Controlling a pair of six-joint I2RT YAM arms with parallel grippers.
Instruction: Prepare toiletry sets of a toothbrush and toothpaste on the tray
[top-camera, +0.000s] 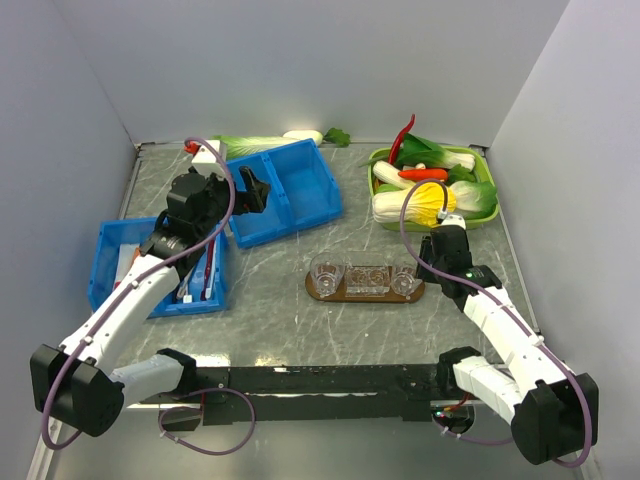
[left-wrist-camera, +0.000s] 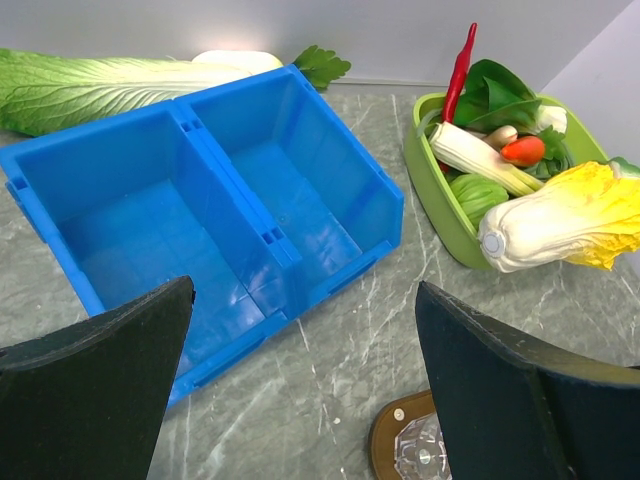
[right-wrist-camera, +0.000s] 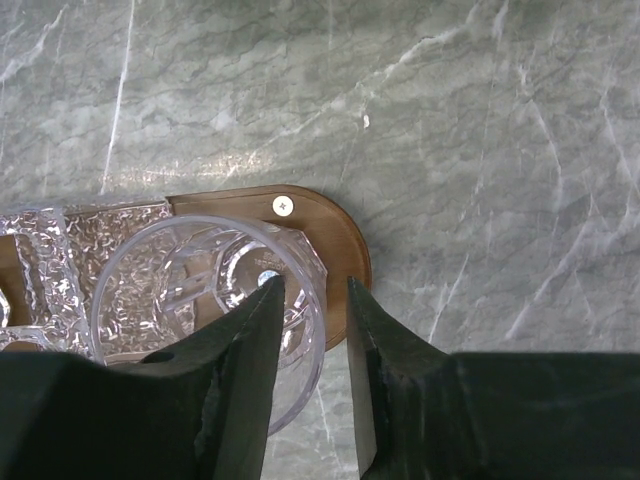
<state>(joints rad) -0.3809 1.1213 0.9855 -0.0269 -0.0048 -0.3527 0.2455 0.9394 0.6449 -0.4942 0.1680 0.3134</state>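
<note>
The dark-brown tray (top-camera: 340, 293) lies mid-table and carries two clear cups with a clear box between them, all empty. My right gripper (right-wrist-camera: 313, 288) is at the tray's right end, jaws straddling the wall of the right cup (right-wrist-camera: 180, 270). One finger is inside the cup and the other outside, slightly apart from the wall, so the gripper is open. The cup stands upright on the tray (right-wrist-camera: 335, 235). My left gripper (left-wrist-camera: 305, 290) hangs wide open and empty over the left part of the two-compartment blue bin (left-wrist-camera: 200, 200). Brushes (top-camera: 205, 275) lie in the left blue bin (top-camera: 115, 235).
A two-compartment blue bin (top-camera: 285, 190) sits empty at the back centre. A green tray of toy vegetables (top-camera: 480, 215) is at the back right. A long cabbage (left-wrist-camera: 90, 90) lies against the back wall. Grey walls close in three sides.
</note>
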